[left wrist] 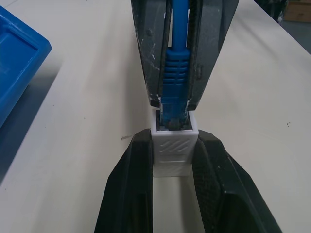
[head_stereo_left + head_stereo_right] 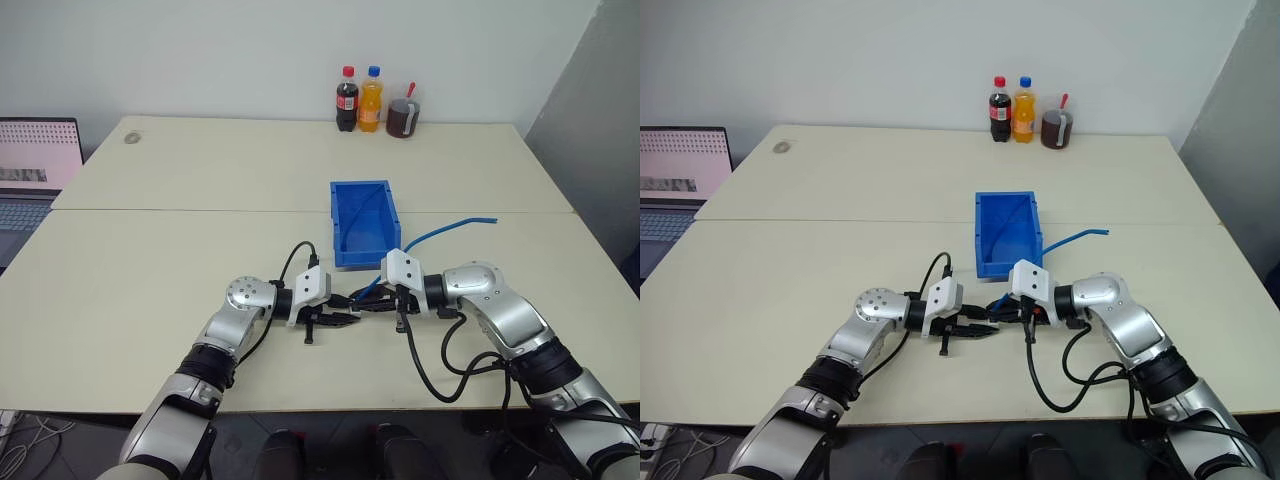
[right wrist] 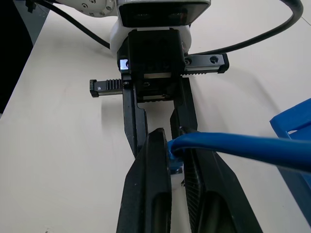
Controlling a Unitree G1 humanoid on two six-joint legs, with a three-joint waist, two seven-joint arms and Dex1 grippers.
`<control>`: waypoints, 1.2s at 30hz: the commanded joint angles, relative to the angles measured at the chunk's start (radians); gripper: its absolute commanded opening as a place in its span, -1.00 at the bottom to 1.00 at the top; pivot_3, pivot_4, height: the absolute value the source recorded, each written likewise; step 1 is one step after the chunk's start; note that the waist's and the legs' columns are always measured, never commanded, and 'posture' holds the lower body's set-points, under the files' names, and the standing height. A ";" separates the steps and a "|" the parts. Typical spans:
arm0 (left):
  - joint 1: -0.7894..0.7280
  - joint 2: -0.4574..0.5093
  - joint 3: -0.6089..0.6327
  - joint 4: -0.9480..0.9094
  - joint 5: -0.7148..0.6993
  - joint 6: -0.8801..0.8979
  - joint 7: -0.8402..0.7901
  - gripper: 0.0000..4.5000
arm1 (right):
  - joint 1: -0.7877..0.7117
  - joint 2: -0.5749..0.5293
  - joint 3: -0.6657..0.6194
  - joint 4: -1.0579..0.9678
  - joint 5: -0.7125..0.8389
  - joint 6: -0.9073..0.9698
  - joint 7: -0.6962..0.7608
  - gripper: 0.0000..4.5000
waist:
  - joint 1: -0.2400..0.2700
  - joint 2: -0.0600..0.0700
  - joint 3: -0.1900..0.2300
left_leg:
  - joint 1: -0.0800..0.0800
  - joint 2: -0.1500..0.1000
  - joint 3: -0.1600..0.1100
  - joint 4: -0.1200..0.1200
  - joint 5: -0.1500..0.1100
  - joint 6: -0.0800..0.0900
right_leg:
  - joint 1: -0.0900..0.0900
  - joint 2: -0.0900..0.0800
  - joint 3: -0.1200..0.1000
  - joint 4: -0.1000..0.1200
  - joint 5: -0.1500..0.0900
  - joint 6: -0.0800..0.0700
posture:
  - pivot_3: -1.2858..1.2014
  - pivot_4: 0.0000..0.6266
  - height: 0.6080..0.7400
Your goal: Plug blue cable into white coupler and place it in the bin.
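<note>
**Plug at the coupler's mouth, insertion under way**

The left tool (image 2: pixel 345 320) pinches the white coupler (image 1: pixel 174 145) between its fingers, just above the tabletop (image 2: pixel 150 260). Facing it, the right tool (image 2: pixel 372 306) is clamped on the blue cable (image 1: pixel 174 77) behind its plug, whose tip sits in the coupler's opening. Whether it has latched I cannot tell. The cable trails right, beside the bin (image 2: pixel 363 190). Next, likely a release of the coupler by the left tool, then a carry to the bin.
</note>
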 commanded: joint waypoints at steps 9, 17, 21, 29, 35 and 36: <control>0.030 -0.001 0.004 -0.077 -0.002 0.043 -0.006 -0.16 | 0.072 -0.001 0.008 -0.006 -0.027 0.138 -0.033 -0.95 | -0.003 0.001 -0.001 | 0.016 0.000 0.000 -0.004 -0.001 0.001 | 0.016 0.000 -0.001 -0.001 -0.004 -0.004 | 0.03 -0.52 1.00; 0.199 0.087 0.118 -0.432 -0.091 0.210 0.104 0.61 | 0.078 0.016 -0.291 -0.353 0.281 0.608 -0.182 -0.95 | -0.005 0.003 0.004 | 0.013 0.001 -0.001 -0.005 -0.001 0.001 | 0.012 -0.001 0.000 -0.001 -0.004 -0.004 | 0.03 -0.52 1.00; 0.296 0.078 0.203 -0.673 -0.152 0.367 0.267 0.98 | -0.091 0.072 -0.438 -0.298 0.402 0.809 -0.280 -0.95 | -0.010 0.005 0.011 | 0.012 0.001 -0.001 -0.004 -0.001 0.000 | 0.012 -0.001 0.000 0.000 -0.003 -0.003 | 0.03 -0.52 1.00; 0.492 -0.043 0.268 -1.032 -0.183 0.598 0.635 0.98 | -0.477 0.128 -0.393 0.267 0.265 0.757 -0.379 -0.95 | -0.017 0.005 0.013 | 0.012 0.000 0.000 -0.005 -0.001 0.001 | 0.012 -0.003 0.001 -0.003 -0.003 -0.003 | 0.03 -0.52 1.00; 0.539 -0.103 0.291 -1.078 -0.160 0.621 0.794 0.99 | -0.710 0.219 -0.343 0.732 0.144 0.567 -0.374 -0.80 | -0.020 0.006 0.017 | 0.012 0.000 0.001 -0.005 -0.001 0.001 | 0.011 -0.002 0.001 -0.002 -0.003 -0.003 | 0.03 -0.52 1.00; 0.545 -0.105 0.287 -1.083 -0.155 0.619 0.808 1.00 | -0.741 0.230 -0.339 0.800 0.122 0.535 -0.373 -0.65 | -0.020 0.006 0.017 | 0.011 0.000 0.002 -0.006 -0.001 0.001 | 0.011 -0.002 0.001 -0.002 -0.003 -0.003 | 0.03 -0.52 1.00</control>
